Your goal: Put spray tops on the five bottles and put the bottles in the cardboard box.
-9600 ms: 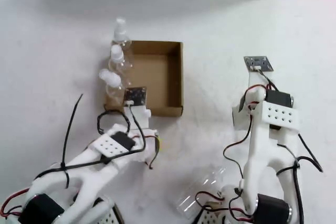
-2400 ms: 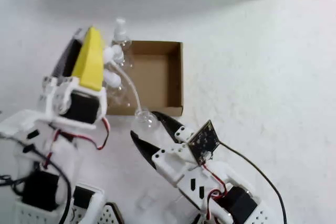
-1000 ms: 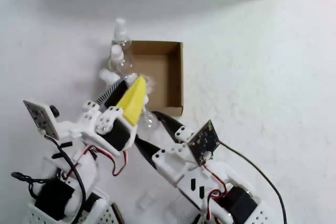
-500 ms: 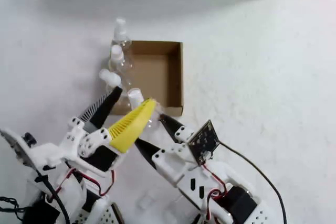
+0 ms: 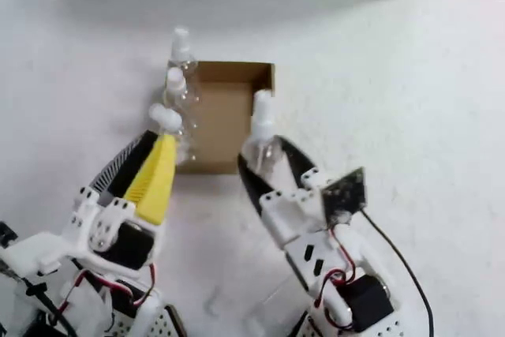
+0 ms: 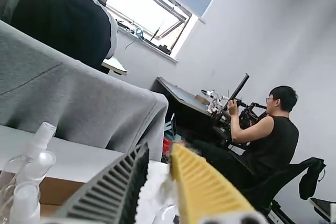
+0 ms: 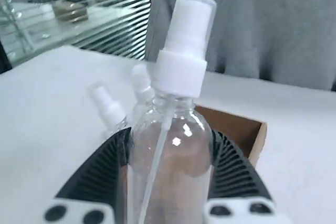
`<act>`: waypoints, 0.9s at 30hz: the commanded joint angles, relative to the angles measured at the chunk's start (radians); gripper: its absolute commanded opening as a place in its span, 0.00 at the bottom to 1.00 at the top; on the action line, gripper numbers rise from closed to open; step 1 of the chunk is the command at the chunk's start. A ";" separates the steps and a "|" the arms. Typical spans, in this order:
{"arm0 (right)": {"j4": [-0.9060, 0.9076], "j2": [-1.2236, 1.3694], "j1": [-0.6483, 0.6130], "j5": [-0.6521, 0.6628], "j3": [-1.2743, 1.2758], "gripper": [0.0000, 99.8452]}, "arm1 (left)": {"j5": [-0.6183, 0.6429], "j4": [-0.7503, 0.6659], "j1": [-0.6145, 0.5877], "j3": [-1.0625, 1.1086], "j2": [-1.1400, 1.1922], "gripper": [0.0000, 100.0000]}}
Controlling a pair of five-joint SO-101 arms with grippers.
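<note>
spray bottle (image 5: 263, 141) stands upright between the black fingers of our right gripper (image 5: 266, 155), which pinches its clear body from both sides; a white spray top (image 5: 262, 106) sits on its neck. we hold it at the near right corner of the cardboard box (image 5: 233, 71), and cannot tell whether it is inside. our right arm stretches forward from the table's near edge. our left gripper (image 5: 156, 141), fingers slightly parted around nothing, points at three capped bottles (image 5: 175, 84) in a row just inside the box's left wall.
</note>
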 commanded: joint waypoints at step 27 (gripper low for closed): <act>-0.406 0.545 0.113 -0.011 -0.476 0.02 | -0.198 -0.218 0.294 0.400 0.007 0.02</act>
